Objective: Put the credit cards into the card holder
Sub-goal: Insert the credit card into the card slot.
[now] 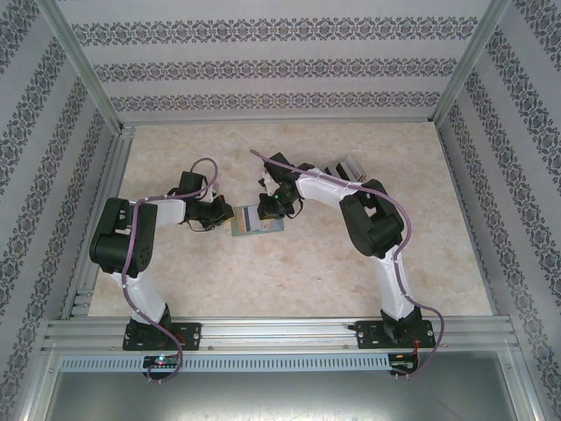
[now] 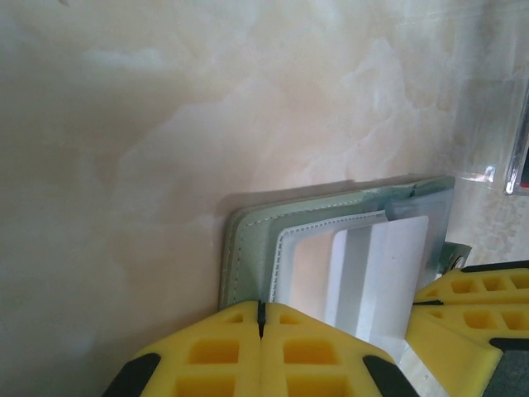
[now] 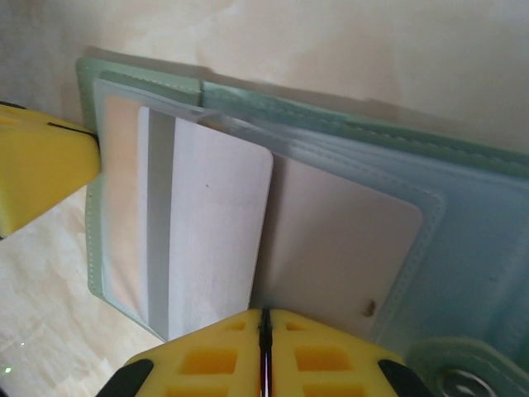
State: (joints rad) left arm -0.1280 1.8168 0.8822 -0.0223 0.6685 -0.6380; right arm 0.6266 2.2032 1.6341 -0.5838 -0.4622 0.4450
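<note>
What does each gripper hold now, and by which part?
The right gripper pinches the pale card by its near edge; the left gripper seems to clamp the card holder by its edge.

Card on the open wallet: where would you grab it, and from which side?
Pinch the card by the short end at the right tool, coming in low from that edge of the wallet. It lies flat and thin across it, so only that end, at the edge, likely offers a pinch.

Card holder (image 3: 479, 215) partly beyond right wrist view's lower-right edge.
</note>
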